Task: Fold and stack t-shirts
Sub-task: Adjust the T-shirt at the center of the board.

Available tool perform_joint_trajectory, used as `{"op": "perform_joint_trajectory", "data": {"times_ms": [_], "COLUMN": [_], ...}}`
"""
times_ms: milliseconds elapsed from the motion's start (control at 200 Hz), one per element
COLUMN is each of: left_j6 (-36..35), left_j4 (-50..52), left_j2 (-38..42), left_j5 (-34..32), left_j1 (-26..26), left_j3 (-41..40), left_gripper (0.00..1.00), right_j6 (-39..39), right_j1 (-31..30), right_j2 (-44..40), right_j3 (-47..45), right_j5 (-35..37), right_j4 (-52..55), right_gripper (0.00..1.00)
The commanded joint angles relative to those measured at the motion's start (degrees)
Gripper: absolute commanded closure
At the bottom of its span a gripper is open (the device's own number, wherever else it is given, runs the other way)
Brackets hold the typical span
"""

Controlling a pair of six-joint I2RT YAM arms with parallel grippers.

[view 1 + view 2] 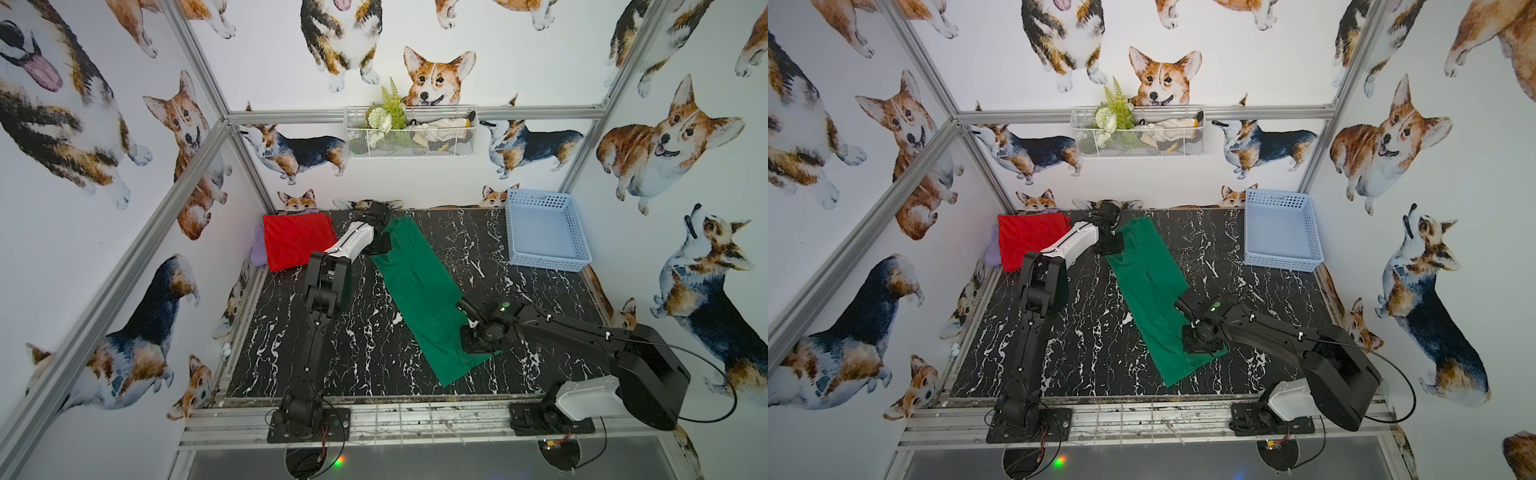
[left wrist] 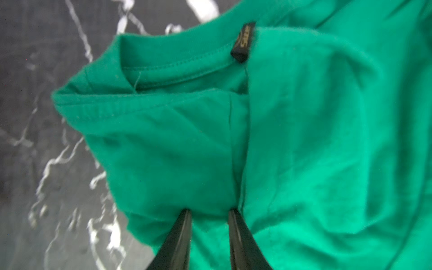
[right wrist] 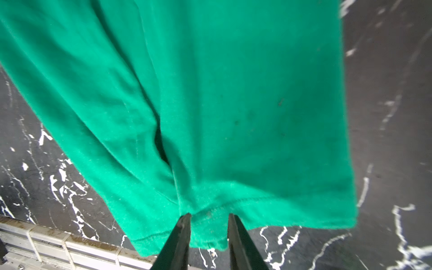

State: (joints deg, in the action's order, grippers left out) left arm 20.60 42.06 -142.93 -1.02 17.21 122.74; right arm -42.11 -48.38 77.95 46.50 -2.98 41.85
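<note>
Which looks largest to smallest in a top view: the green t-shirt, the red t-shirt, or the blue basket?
1. green t-shirt, laid out long
2. blue basket
3. red t-shirt, folded small

Green t-shirt (image 1: 419, 286): solid emerald green; neck label (image 2: 242, 42) black with gold lettering. Red t-shirt (image 1: 297, 241): solid bright red. Cloth (image 1: 257, 249) at its left edge: pale lilac. Table (image 1: 374, 365): black marble pattern, white veining. Basket (image 1: 540, 259), far right: pale blue, perforated walls. Walls (image 1: 457, 174): white, printed with tan, black and white corgis. Wire basket (image 1: 411, 145): white mesh. Arms (image 1: 316, 291): black, each with one white cover.
</note>
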Motion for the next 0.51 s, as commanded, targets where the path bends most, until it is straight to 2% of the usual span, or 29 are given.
{"op": "perform_joint_trajectory", "data": {"times_ms": [0, 315, 500], "left_j6": [0.45, 1.49, 2.51], "left_j4": [-3.22, -4.78, -10.18], "left_j2": [-2.93, -10.59, -13.79], "left_j5": [10.84, 21.91, 30.39], "left_j1": [-0.25, -0.23, -0.33], "left_j3": [1.46, 13.94, 18.63], "left_gripper": [0.66, 0.64, 0.61], "right_j6": [0.78, 2.56, 3.07], "right_j1": [-0.07, 0.87, 2.63], "right_j2": [-0.57, 1.84, 2.47], "right_j3": [1.77, 3.95, 3.69], "right_j5": [1.74, 2.55, 1.64], "right_j4": [4.33, 5.05, 3.80], "right_gripper": [0.66, 0.65, 0.65]}}
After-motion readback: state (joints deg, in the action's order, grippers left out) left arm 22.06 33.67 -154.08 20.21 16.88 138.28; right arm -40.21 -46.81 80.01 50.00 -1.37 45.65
